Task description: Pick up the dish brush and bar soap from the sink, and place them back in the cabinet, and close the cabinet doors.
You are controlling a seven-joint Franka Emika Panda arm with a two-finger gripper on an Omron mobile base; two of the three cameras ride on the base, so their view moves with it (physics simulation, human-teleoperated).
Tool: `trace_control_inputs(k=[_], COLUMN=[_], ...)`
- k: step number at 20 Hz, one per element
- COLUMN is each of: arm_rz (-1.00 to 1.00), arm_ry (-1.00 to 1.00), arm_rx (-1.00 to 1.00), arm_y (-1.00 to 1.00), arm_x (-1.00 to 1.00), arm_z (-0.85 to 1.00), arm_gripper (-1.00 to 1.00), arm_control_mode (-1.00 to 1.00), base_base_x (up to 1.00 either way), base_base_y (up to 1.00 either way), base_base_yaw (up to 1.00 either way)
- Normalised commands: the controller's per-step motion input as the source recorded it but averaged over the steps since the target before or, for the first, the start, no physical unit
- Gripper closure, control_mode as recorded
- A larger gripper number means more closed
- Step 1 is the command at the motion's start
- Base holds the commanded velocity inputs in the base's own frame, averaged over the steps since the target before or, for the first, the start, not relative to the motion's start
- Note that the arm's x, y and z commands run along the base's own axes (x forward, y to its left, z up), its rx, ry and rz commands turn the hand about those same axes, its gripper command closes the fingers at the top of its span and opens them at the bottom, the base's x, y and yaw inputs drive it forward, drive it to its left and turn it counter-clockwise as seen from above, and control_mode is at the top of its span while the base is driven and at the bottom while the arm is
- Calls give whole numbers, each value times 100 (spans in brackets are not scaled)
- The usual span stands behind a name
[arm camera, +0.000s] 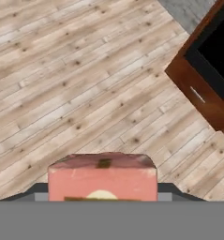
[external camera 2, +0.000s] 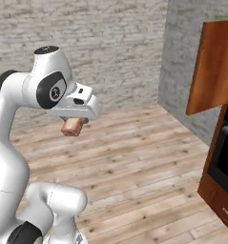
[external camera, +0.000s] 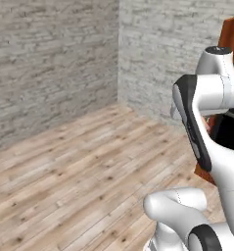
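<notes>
- Between my gripper (external camera 2: pixel 76 125) jaws sits the bar soap (arm camera: pixel 102 180); I see the pinkish block clamped across its width in the hand view, and in the right base view it hangs just under the hand, well above the wooden floor (external camera 2: pixel 134 157).
- I judge the step in hand to be the carry: the soap is out of the sink and on its way to the cabinet (external camera 2: pixel 219 186), not yet placed.
- Ahead and to the right of the gripper stands the cabinet's lower part with the black oven (arm camera: pixel 216 51); one of the cabinet doors (external camera 2: pixel 212 66) stands swung open above it, up and to the right of the gripper.
- Well apart from the gripper as it is, the shelf compartment over the oven is hidden from me, so I cannot tell what already lies inside.
- Next, as I read it, I need to bring the base closer, raise the hand to shelf height past the open door's edge, and set the soap down inside before parting the jaws.
- Where the dish brush lies, I cannot tell.
</notes>
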Motion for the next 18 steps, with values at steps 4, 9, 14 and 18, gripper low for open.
trace_control_inputs(k=[4, 9, 14, 18], arm_rz=[0, 0, 0, 0], arm_ry=[0, 0, 0, 0], arm_rx=[0, 0, 0, 0], arm_y=[0, 0, 0, 0], arm_x=[0, 0, 0, 0], arm_z=[0, 0, 0, 0], arm_gripper=[100, 100, 100, 100], arm_control_mode=[100, 100, 100, 100], base_base_x=[0, 7, 24, 55], base_base_y=[-7, -5, 0, 17], base_base_yaw=[-87, -83, -79, -56])
